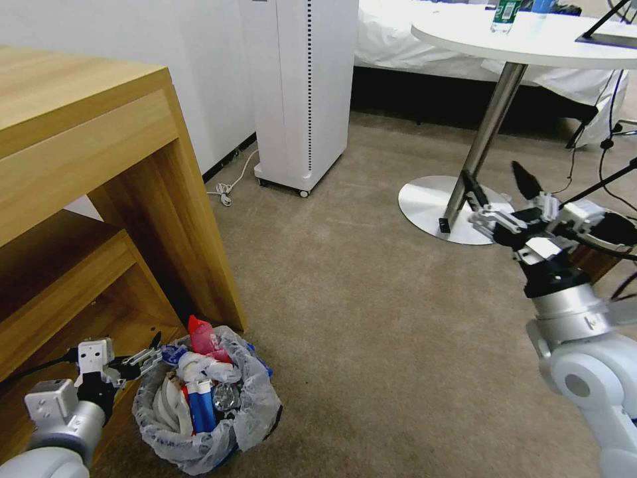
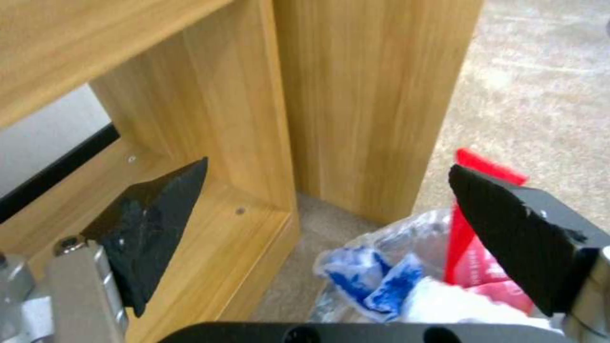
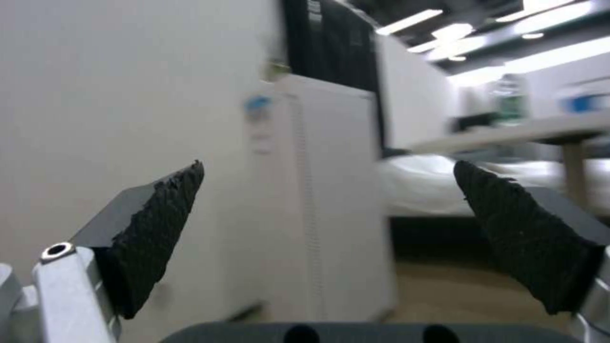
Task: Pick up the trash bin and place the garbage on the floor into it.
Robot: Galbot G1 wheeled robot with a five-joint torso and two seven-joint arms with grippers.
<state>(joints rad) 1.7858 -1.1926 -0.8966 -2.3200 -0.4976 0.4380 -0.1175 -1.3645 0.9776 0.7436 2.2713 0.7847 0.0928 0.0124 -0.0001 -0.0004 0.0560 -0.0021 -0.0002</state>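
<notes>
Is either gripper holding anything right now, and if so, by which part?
Nothing is held. The left gripper is open beside the bag-lined round trash bin's rim; the right gripper is open in the air.

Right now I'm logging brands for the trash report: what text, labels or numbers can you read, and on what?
None is legible.
Red carton in the trash bin: print too blurred.
Blue-white wrappers: markings unreadable.
Green-label bottle on the round table: label too small.
</notes>
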